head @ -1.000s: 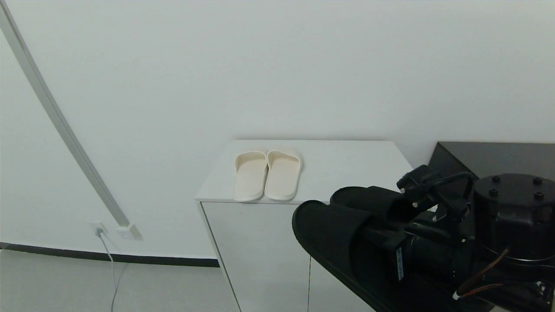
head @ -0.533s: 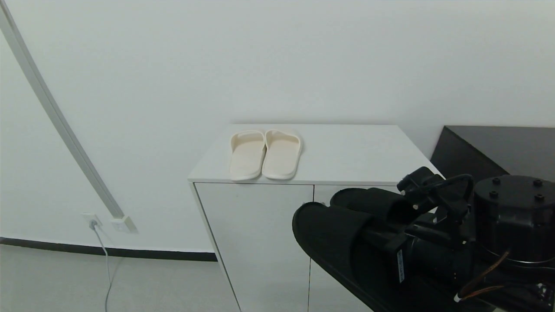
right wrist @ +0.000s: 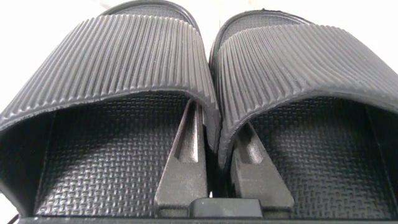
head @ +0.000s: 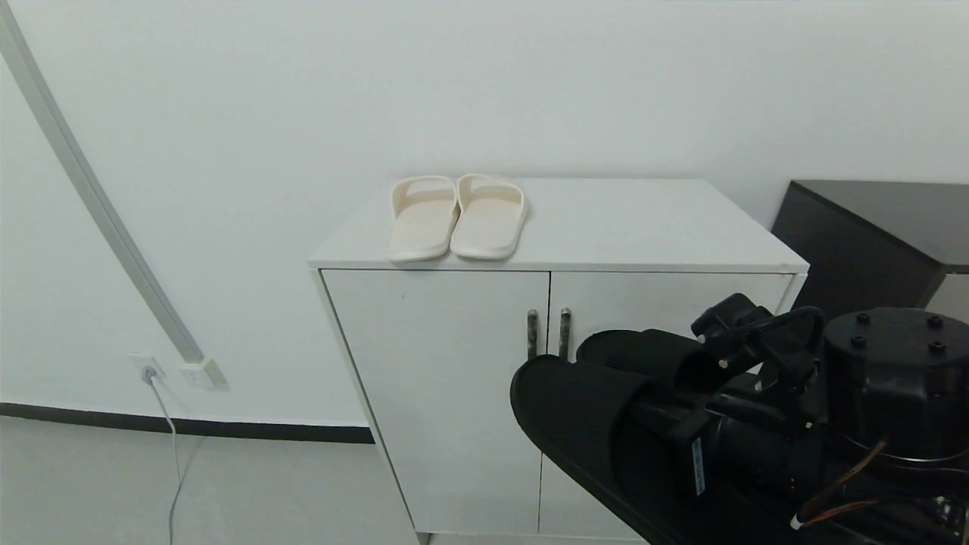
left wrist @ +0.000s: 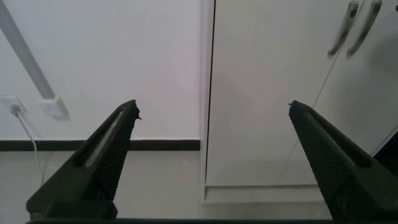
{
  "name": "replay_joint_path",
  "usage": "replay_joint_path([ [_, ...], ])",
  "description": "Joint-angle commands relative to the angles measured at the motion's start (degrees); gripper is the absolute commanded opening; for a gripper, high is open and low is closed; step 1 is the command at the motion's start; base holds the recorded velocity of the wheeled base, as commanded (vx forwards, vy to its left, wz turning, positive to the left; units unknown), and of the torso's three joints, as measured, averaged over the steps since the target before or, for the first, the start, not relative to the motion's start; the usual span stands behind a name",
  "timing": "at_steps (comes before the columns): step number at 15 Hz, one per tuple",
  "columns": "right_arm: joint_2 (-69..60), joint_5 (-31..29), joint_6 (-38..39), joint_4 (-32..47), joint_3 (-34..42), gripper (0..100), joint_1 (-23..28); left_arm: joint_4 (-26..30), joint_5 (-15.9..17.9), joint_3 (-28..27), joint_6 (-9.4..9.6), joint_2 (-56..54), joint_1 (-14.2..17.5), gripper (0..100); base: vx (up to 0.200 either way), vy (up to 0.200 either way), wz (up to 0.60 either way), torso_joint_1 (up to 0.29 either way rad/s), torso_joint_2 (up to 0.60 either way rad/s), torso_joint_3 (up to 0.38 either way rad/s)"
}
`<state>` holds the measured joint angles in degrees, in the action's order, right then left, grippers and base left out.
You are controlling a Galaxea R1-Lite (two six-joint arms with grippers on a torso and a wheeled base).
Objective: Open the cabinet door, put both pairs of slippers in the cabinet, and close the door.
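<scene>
Although the task calls for an opened door first, the white two-door cabinet [head: 431,378] has both doors shut, so by my reading none of the three steps is finished. Farthest left, the left gripper [left wrist: 212,107] hangs low before the cabinet's left door with its two dark fingers spread wide and nothing between them. It looks the natural one to pull a door, since the other arm is loaded. On the left part of the cabinet's top, the pair of cream moulded slippers [head: 454,218] lies side by side, heels towards the front edge and untouched. Below them, at the middle seam of the doors, two slim metal handles [head: 532,334] stand upright close together. Right of those, in front of the right door and apart from it, the pair of black ribbed rubber slippers [head: 598,401] is carried in the right gripper [right wrist: 217,124], one finger inside each slipper, pinching their adjoining sides together. What remains is opening a door, stowing both pairs inside, then closing it.
</scene>
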<state>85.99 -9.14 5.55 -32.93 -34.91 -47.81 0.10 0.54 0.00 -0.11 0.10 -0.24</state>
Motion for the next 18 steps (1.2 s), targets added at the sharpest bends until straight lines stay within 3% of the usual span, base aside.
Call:
replay_joint_path([
  [1,0.3,0.0,0.0,0.0,0.0,0,0.0,0.0,0.0,0.0,0.02,0.0,0.0,100,0.000,0.000,0.00,-0.163,0.49,0.325],
  [15,0.1,0.0,-0.7,-0.1,0.5,0,-0.5,0.0,0.1,0.0,0.72,0.0,0.0,100,0.000,0.000,0.00,-0.095,0.46,0.362],
  [18,0.2,0.0,-0.7,0.0,0.6,0,-0.5,0.1,0.1,0.0,0.72,0.0,0.0,100,0.000,0.000,0.00,-0.001,0.09,0.079],
])
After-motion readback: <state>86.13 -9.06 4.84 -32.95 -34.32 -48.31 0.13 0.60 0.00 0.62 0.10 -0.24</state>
